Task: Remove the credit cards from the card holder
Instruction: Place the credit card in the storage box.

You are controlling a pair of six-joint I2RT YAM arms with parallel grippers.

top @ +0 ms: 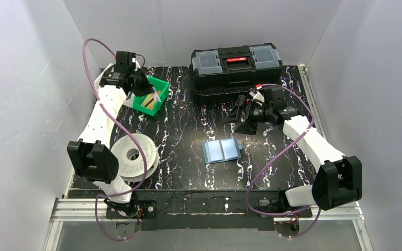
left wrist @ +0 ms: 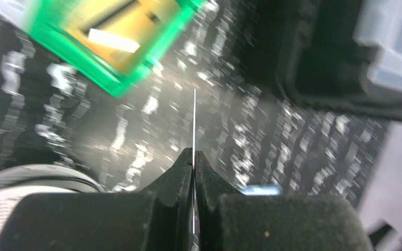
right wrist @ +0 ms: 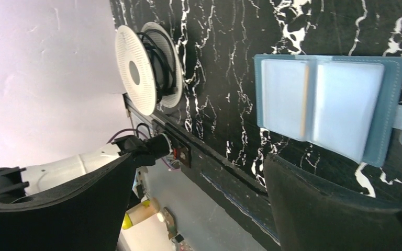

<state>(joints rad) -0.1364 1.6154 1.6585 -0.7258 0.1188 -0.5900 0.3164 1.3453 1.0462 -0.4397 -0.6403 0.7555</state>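
Left pincer is pressed together on a thin card. From the left wrist it's dead edge-on, just a pale sliver sticking out past the fingertips, so I can't tell its colour, and that view is pretty blurry anyway. The pincer is up over the far left corner of the tabletop, right by the green bin. Inside the bin there's an orange-tan card lying flat, with a small white piece over it.

The card holder lies opened flat around the middle of the tabletop, a bit toward the near edge. Its pale blue inside faces up and a snap tab pokes out one side. The right pincer is spread wide with nothing in it, hanging between the holder and the black toolbox that sits along the far edge. A white spool wound with black cable lies near the left edge, well apart from the holder.
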